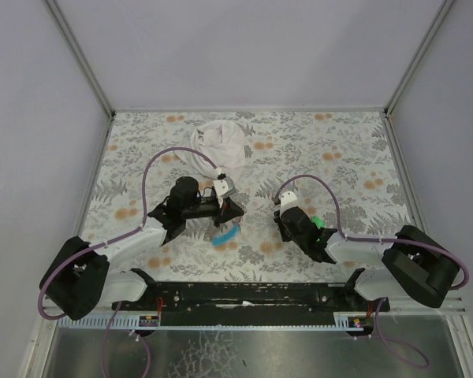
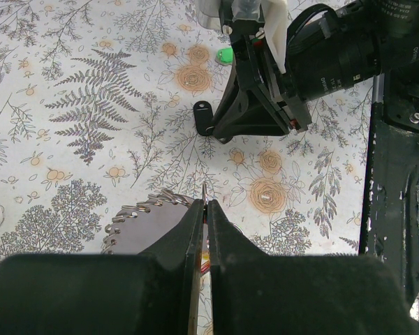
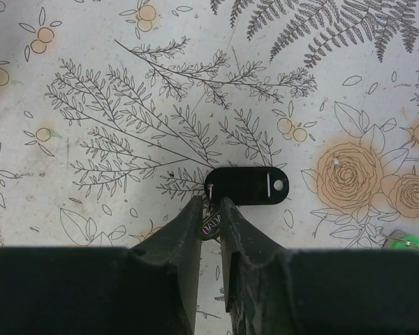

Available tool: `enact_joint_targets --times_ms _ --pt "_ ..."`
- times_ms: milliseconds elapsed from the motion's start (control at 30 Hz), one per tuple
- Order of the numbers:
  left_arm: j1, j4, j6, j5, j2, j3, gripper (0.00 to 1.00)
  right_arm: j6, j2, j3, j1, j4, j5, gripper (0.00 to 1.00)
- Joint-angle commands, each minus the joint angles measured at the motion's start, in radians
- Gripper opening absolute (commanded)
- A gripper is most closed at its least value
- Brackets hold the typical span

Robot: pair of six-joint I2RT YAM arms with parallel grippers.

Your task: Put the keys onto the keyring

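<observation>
Black key [image 3: 246, 186] half-hidden in right tool [image 3: 209, 204]

the keyring [image 2: 204, 194], a thin metal sliver with a light-blue piece [image 1: 225, 234], sits pinched in the left gripper [image 2: 204, 208], just nearer than the white cloth [image 1: 221, 142]. the black-headed key [image 3: 246, 186] is right of the cloth and nearer, its blade between the right gripper's part-open fingers. the green-headed key [image 2: 225, 55] lies farther right of the cloth.

We see a matt tabletop [image 3: 91, 84] with a printed floral pattern. The black key [image 3: 246, 185] has a smooth, faintly glossy plastic head and a dull stamped metal blade. The green key [image 2: 225, 55] has a shiny plastic head. At upper centre, the cloth [image 1: 221, 142] is soft, crumpled white fabric.
</observation>
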Motion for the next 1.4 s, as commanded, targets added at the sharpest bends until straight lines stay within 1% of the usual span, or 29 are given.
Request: enact_joint_targets --times_ms 0,433,567,700,833,933,1033,1100,1200,1267,1300,1367 --pt "-0.006 0.049 0.006 0.014 0.0 0.011 0.0 -0.002 0.002 0.027 0.013 0.036 0.042 0.23" --pt "-0.008 0.047 0.006 0.016 0.004 0.012 0.0 -0.004 0.041 0.027 0.013 0.053 0.031 0.18" --pt "-0.008 0.046 0.006 0.016 0.007 0.013 0.0 -0.003 0.034 0.026 0.013 0.051 0.038 0.12" --pt "-0.008 0.045 0.007 0.014 0.002 0.012 0.0 -0.003 0.007 0.027 0.012 0.04 0.035 0.02" --pt "-0.008 0.045 0.009 0.013 -0.002 0.01 0.0 -0.024 -0.056 0.034 0.013 0.016 0.017 0.0" --pt "-0.008 0.045 0.009 0.015 -0.002 0.01 0.0 -0.04 -0.101 0.072 0.012 -0.054 -0.01 0.0" --pt "-0.008 0.047 0.01 0.02 -0.001 0.01 0.0 -0.044 -0.135 0.141 0.013 -0.178 -0.033 0.0" --pt "-0.008 0.048 0.01 0.021 -0.005 0.008 0.0 -0.045 -0.149 0.177 0.013 -0.224 -0.039 0.0" --pt "-0.008 0.049 0.012 0.024 -0.01 0.007 0.0 -0.117 -0.179 0.206 0.013 -0.253 -0.115 0.0" --pt "-0.008 0.049 0.012 0.026 -0.013 0.005 0.0 -0.207 -0.192 0.215 0.013 -0.259 -0.171 0.0" --pt "-0.009 0.049 0.013 0.026 -0.014 0.005 0.0 -0.242 -0.19 0.239 0.013 -0.308 -0.199 0.0" --pt "-0.008 0.049 0.014 0.026 -0.017 0.005 0.0 -0.282 -0.159 0.344 0.013 -0.494 -0.268 0.0"
